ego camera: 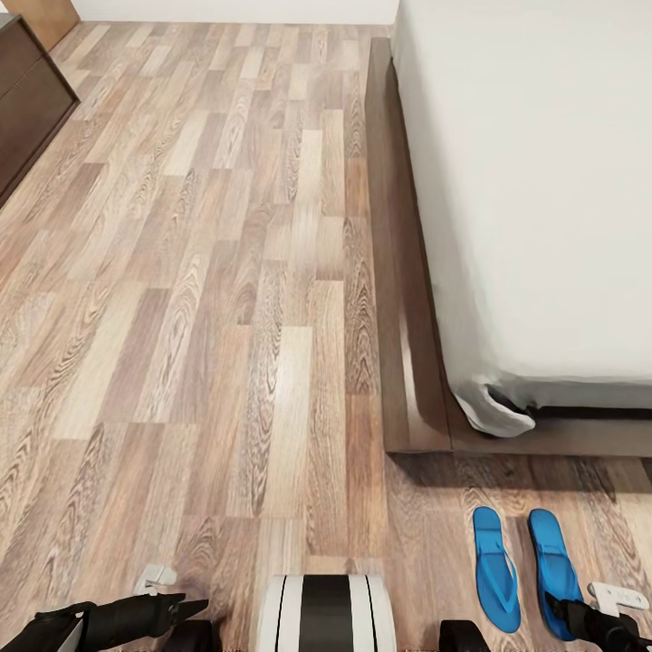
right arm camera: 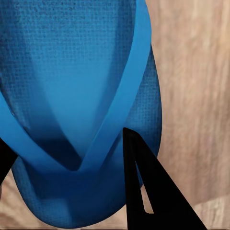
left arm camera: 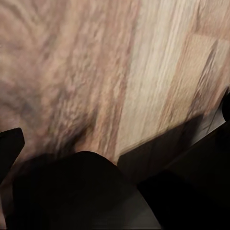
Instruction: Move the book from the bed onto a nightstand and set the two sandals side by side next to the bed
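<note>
The right gripper (right arm camera: 72, 158) is spread wide across a sandal (right arm camera: 81, 96), nothing clamped; its neat place beside the other sandal (ego camera: 496, 566) could be disturbed. The left gripper's opening cannot be told.

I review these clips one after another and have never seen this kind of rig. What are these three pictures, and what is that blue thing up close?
This is a simulated wheeled robot with two arms. The big picture comes from its head camera, looking down at a wood floor. The bed is on the right, and two blue sandals lie side by side on the floor beside it. The other two pictures come from cameras at each wrist. The right wrist view looks straight onto one sandal from very near, with a dark fingertip of the right gripper over it; the sandal seems to rest on the floor, not held. The left wrist view shows blurred floor.
</note>
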Controlling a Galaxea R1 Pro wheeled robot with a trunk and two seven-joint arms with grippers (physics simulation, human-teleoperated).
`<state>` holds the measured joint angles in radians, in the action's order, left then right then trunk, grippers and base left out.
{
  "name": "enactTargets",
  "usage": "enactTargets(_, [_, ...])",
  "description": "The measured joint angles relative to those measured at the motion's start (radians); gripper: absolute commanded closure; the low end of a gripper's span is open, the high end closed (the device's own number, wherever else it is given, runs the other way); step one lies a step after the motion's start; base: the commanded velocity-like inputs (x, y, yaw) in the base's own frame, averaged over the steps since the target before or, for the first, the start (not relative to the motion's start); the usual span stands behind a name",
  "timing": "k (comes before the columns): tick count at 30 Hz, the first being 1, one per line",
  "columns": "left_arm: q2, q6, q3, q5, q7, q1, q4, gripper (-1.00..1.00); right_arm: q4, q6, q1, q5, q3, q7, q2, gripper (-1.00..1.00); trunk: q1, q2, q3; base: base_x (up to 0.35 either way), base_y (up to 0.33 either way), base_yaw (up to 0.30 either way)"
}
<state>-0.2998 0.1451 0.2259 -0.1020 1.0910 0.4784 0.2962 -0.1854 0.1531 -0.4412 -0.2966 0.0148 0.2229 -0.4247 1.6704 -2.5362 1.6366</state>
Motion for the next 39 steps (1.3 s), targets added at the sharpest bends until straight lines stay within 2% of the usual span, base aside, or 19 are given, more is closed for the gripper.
enactTargets(9, [0.000,0.000,0.000,0.000,0.000,0.000,0.000,-1.00,0.000,0.000,0.000,0.000,0.000,0.000,0.000,1.00,0.004,-0.002,0.035,0.000,0.000,0.000])
enactTargets(23, [0.000,0.000,0.000,0.000,0.000,0.000,0.000,-1.00,-0.003,0.002,0.000,0.000,0.002,0.001,0.000,1.00,0.004,-0.002,0.035,0.000,0.000,0.000])
enactTargets(29, [0.000,0.000,0.000,0.000,0.000,0.000,0.000,-1.00,0.001,0.065,0.000,-0.001,0.002,0.000,0.001,1.00,0.004,-0.002,0.035,0.000,0.000,0.000])
enactTargets(39, [0.000,0.000,0.000,0.000,0.001,0.000,0.000,-1.00,0.004,0.078,0.000,0.000,0.003,0.004,0.001,1.00,0.004,-0.002,0.035,0.000,0.000,0.000])
